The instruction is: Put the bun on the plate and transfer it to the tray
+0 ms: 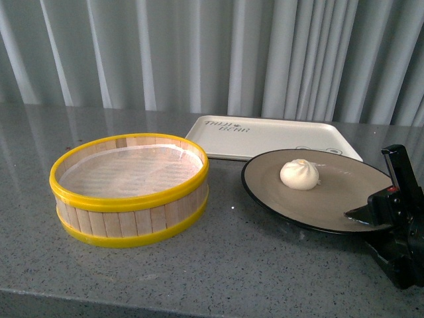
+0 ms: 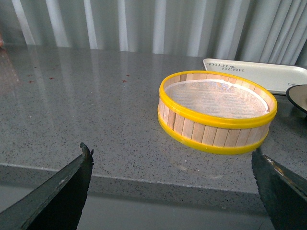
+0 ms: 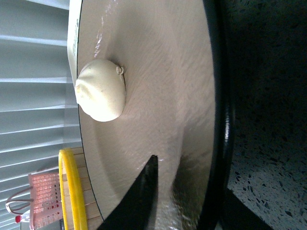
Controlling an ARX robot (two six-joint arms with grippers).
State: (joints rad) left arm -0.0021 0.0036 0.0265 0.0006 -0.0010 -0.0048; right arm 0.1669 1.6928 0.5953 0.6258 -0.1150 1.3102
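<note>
In the front view we see the bun (image 1: 299,174) sitting on the plate (image 1: 311,207), a bit behind its middle. The plate is on the right side of the desk (image 1: 232,265). Its far rim covers the near edge of the tray (image 1: 265,136), which lies at the back of the desk. The right tool (image 1: 363,217) is closed on the plate's near right rim, with one finger on top of it. A round yellow basket (image 1: 129,189) sits toward the left, apart from the plate.

In the left wrist view we see the left tool (image 2: 170,158) wide open. It has nothing in it and hangs over the near edge of the desk. The basket (image 2: 216,136) is past it, with the tray (image 2: 259,74) behind. A bit of the plate's rim (image 2: 298,96) shows too.

In the right wrist view we see the right tool (image 3: 192,191) pinching the plate (image 3: 172,96). One black finger (image 3: 139,201) lies on the tan inside and the other is under the rim. The bun (image 3: 101,91) sits well away from that finger.
</note>
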